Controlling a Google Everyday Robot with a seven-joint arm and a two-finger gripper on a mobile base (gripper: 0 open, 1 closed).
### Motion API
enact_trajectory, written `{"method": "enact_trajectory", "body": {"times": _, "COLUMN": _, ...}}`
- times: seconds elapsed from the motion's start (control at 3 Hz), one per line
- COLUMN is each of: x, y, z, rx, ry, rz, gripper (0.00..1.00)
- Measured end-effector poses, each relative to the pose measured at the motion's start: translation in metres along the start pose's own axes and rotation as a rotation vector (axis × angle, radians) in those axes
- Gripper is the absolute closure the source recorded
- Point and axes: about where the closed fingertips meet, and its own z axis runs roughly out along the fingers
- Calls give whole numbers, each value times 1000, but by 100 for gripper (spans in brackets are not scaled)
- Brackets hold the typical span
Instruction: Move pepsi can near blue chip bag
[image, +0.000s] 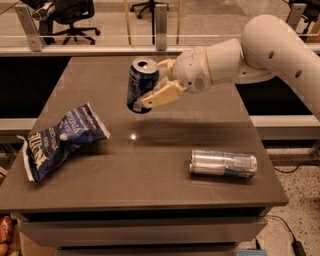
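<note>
The pepsi can (141, 84), dark blue with a silver top, hangs upright and slightly tilted above the middle of the brown table (150, 165). My gripper (152, 82) reaches in from the right on a white arm and is shut on the can, one beige finger (161, 95) across its front. The blue chip bag (59, 139), wrinkled with white lettering, lies on the table's left side, below and left of the can, about a can's height away.
A slim silver-and-pale-blue can (223, 163) lies on its side at the table's right front. A glass railing (100, 35) and office chairs (70, 12) stand behind the table. The table's front edge is near the bottom.
</note>
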Motion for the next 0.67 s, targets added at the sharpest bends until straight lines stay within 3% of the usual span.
{"method": "enact_trajectory", "body": {"times": 0.67, "x": -9, "y": 19, "z": 33, "rx": -129, "ry": -23, "rz": -27, "gripper": 100}}
